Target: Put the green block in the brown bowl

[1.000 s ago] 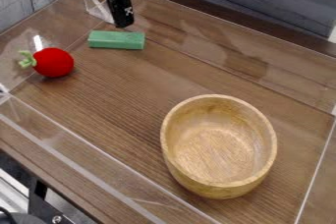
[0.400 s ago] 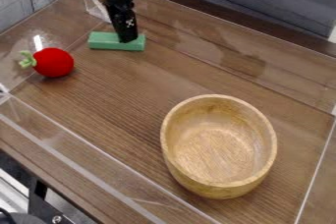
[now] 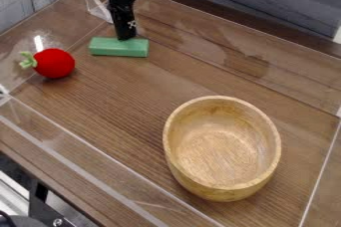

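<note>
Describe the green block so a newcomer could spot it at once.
On the wooden table, look back left, away from the brown bowl. Beneath the black pincer lies the green block: a flat slab, unlike the round red fruit nearby.

The green block (image 3: pixel 107 45) is just beneath the dark gripper (image 3: pixel 126 36) while lying flat on the wooden table (image 3: pixel 120 112). A red fruit (image 3: pixel 54 63) (green stem on its left) is being shown near the block, and the brown bowl (image 3: pixel 170 139) well apart.

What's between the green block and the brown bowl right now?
Nothing. In the camera view, only bare wooden table runs from the green block to the brown bowl. The red fruit sits off that line.
</note>
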Robot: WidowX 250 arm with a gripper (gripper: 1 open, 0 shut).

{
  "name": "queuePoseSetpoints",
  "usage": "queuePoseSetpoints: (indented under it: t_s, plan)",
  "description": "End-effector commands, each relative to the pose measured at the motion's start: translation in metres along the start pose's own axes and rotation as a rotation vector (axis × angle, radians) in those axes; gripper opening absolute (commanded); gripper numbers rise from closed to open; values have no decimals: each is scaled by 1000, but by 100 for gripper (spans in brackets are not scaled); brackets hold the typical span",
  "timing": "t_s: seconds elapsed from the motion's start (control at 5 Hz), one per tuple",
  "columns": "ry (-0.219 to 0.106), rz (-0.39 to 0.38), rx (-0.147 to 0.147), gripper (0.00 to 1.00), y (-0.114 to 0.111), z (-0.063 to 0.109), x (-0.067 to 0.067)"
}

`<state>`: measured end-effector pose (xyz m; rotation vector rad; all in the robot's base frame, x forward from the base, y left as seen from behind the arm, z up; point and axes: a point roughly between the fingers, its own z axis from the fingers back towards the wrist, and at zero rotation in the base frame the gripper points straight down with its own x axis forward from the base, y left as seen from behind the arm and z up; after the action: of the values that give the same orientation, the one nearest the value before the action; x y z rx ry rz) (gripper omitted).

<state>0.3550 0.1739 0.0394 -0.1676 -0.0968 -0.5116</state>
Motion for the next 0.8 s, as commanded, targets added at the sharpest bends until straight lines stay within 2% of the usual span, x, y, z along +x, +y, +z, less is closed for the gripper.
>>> queuePoseSetpoints:
  t_s: [0.0,0.4,0.6]
  plan:
    - [-50,-13,68,0,-5,39,10]
    - [-68,-8,73,0,-12,55,14]
    - [-54,2,60,100,-5,40,9]
